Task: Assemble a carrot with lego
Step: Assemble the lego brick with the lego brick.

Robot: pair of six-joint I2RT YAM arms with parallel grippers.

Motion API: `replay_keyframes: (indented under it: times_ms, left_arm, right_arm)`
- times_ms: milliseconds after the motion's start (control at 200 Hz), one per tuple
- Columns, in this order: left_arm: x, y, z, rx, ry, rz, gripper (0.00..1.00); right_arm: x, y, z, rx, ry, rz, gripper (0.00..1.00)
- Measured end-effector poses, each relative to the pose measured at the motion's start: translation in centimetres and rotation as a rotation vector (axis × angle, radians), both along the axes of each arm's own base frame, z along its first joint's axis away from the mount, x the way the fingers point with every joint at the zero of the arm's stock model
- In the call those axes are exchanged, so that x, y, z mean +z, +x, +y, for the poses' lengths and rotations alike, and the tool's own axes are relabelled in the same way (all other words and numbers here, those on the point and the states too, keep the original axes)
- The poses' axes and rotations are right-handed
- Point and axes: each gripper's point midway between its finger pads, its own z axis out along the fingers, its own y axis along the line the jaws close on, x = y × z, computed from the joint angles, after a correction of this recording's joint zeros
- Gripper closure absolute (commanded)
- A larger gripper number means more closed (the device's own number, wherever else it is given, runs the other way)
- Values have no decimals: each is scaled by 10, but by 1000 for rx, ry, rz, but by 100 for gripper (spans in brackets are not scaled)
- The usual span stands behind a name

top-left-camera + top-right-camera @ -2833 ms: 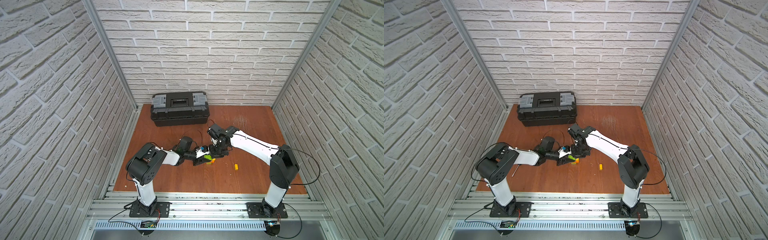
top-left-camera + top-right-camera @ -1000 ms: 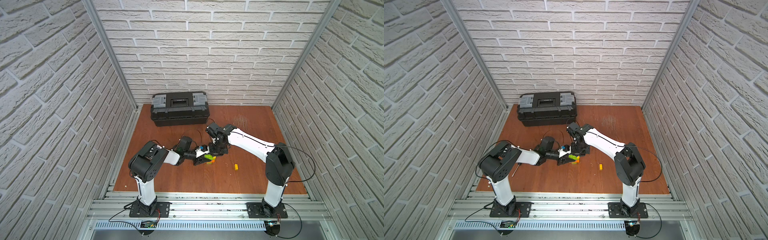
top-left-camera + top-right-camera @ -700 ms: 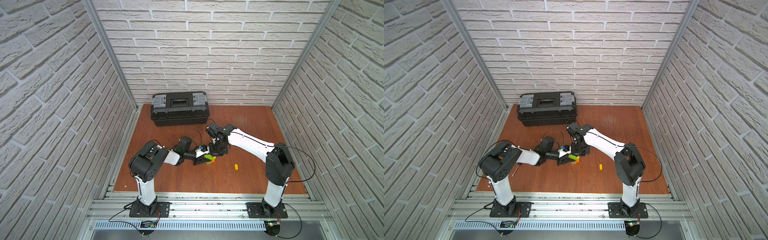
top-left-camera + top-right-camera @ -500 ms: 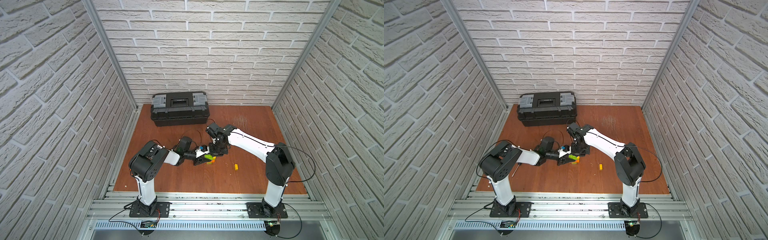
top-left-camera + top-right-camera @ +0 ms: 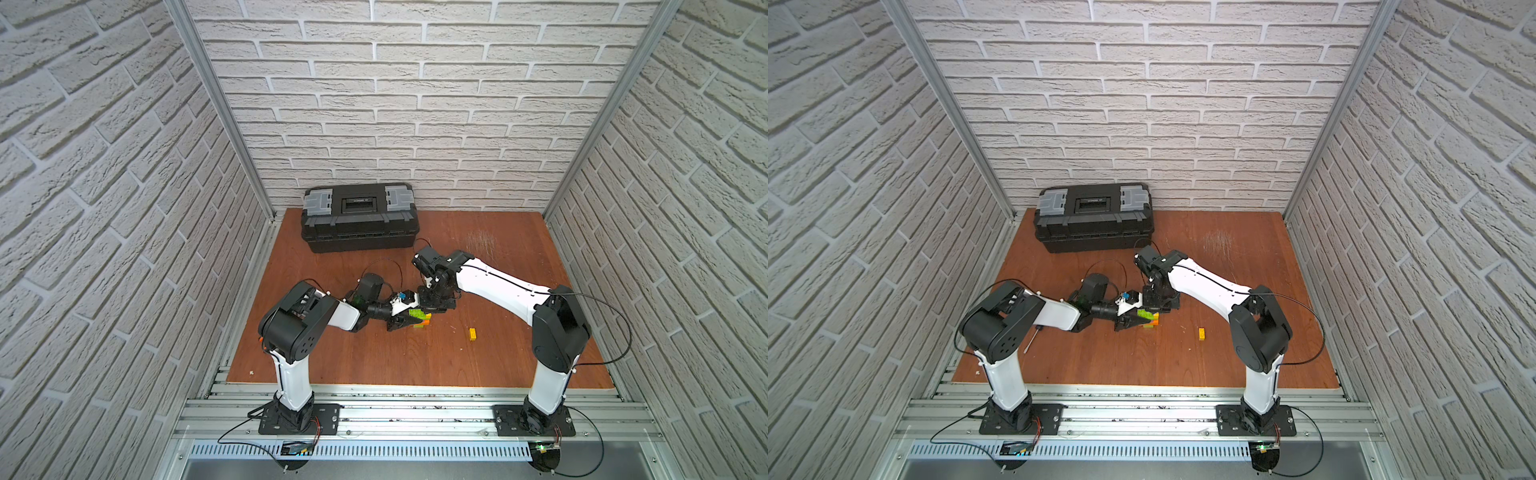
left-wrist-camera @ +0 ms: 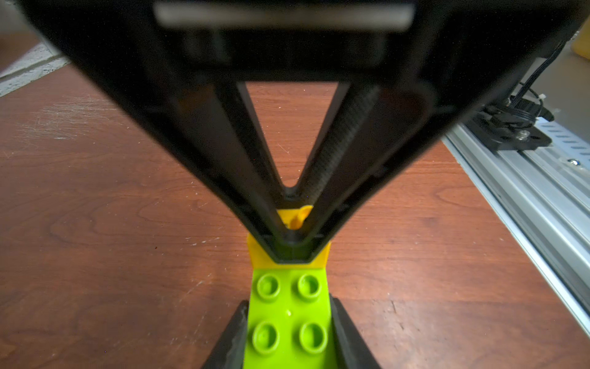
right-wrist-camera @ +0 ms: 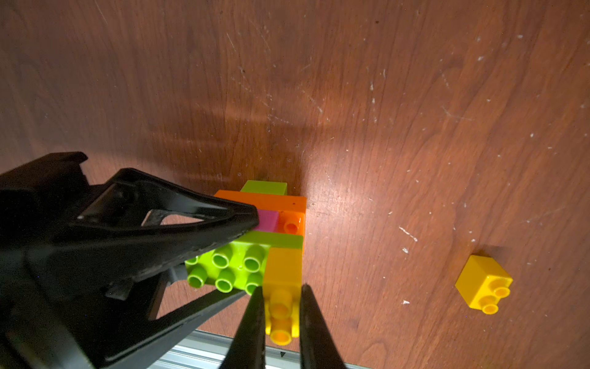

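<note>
Scratched reddish wood tabletop [image 5: 374, 357], white faux-brick walls [image 5: 415, 104], left end effector [image 6: 289, 332] pinching glossy studded plastic carrot [image 7: 261, 199], right end effector [image 7: 282, 306] clamping yellow brick [image 7: 282, 268] against it, loose yellow brick [image 7: 483, 282] well apart from both.

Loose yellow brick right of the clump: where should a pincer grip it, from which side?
Take the loose yellow brick by its two smooth flat side faces, pincer descending from above. It stands upright on the table, studs pointing up, so the studded face likely gives poor purchase.
</note>
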Motion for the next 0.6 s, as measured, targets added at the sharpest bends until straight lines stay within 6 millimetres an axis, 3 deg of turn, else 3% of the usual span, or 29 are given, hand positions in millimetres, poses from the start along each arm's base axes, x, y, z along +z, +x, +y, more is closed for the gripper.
replay_keyframes:
  times_ms: [330, 600]
  left_arm:
    - [-1, 0, 0, -4, -4, 3, 100]
    - [0, 0, -1, -3, -4, -3, 100]
  right_arm:
    - [-1, -1, -3, -4, -10, 10, 62]
    - [0, -2, -11, -2, -55, 10, 54]
